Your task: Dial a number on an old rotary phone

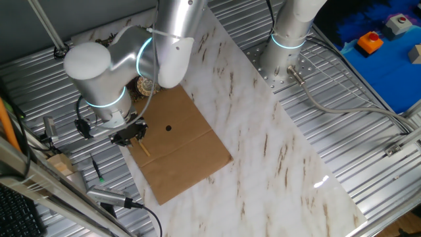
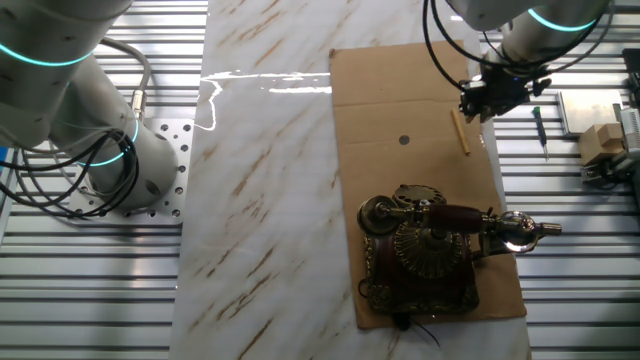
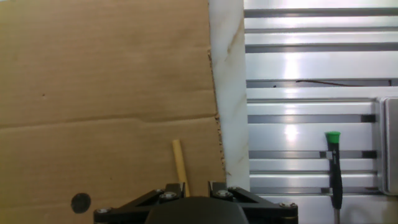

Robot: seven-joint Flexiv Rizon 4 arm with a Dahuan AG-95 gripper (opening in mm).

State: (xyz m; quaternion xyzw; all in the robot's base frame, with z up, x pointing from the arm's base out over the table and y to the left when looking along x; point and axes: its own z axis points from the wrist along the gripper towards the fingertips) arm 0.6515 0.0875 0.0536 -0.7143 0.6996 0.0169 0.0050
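While tool (image 2: 478, 104) sits right over stick (image 2: 460, 131), old rotary phone (image 2: 425, 250) lies well apart, toward cardboard's far end. Tool does not hold stick.

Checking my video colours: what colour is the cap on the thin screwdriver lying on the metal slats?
Bright green cap on a dark shaft, clearest in the hand view.

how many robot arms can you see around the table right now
2. One white arm bends over the cardboard sheet, its gripper above the wooden stick. A second white arm stands bolted to the slatted table beside the marble slab.
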